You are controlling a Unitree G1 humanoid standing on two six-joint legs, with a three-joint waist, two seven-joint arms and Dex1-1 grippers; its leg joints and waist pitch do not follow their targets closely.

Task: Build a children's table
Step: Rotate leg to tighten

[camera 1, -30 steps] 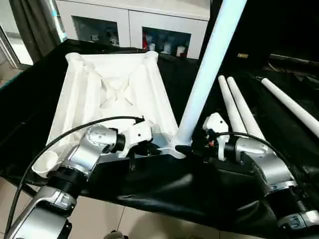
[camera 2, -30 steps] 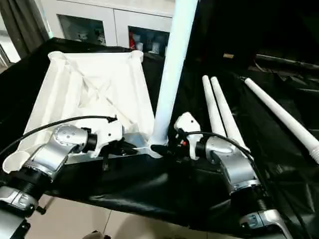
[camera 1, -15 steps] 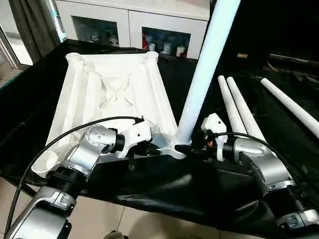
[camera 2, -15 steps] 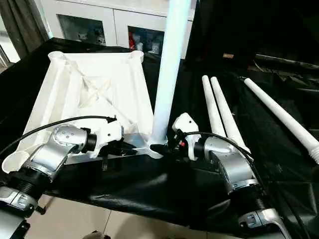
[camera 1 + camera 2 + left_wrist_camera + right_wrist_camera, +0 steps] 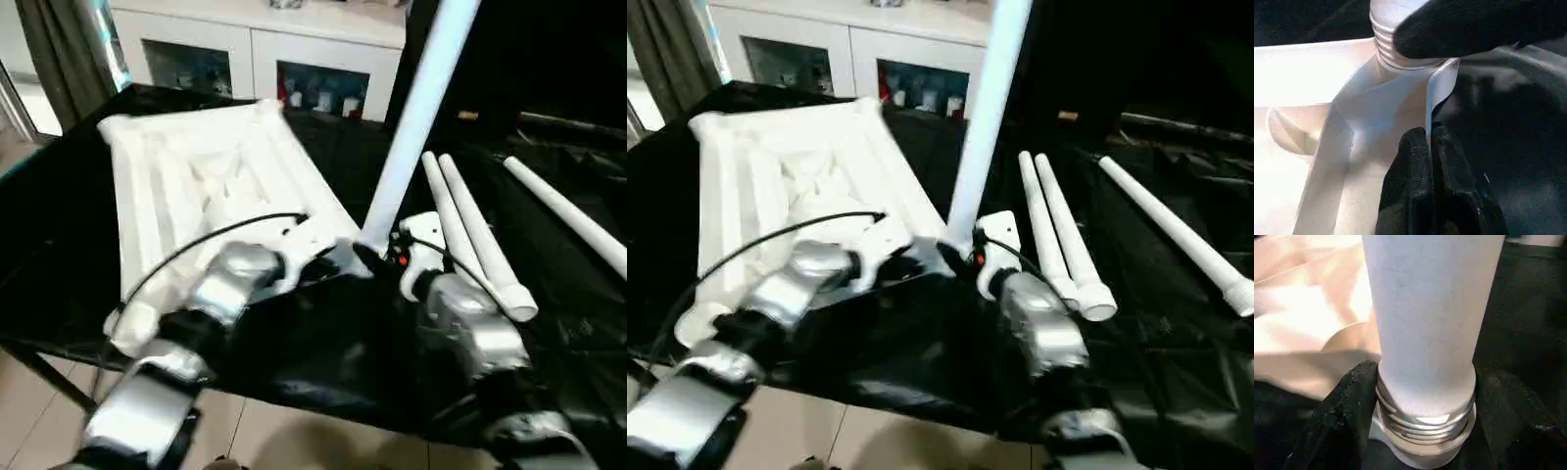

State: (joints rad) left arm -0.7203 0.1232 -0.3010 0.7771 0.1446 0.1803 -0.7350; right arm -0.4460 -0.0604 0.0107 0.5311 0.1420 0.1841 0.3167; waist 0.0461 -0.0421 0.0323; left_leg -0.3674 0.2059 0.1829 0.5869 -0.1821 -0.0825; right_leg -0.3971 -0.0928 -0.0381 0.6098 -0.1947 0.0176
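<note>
I see the tabletop (image 5: 196, 186) upside down on the black-draped work table (image 5: 59, 245), its long axis toward eleven o'clock. One leg (image 5: 416, 113) stands upright in its near corner socket; three legs (image 5: 470, 230) lie at two o'clock. My right gripper (image 5: 1422, 431) clasps the upright leg's threaded base. My left gripper (image 5: 1432, 152) is clenched at the tabletop's rim. I can read no writing.

Upright leg (image 5: 416, 113): top end cut off by frame edge in both eye views. Tabletop (image 5: 186, 186) blurred; rib pattern unreadable. Cabinet (image 5: 294, 59) contents behind glass too small to identify. Right-hand loose leg (image 5: 1176, 230) runs out of frame.
</note>
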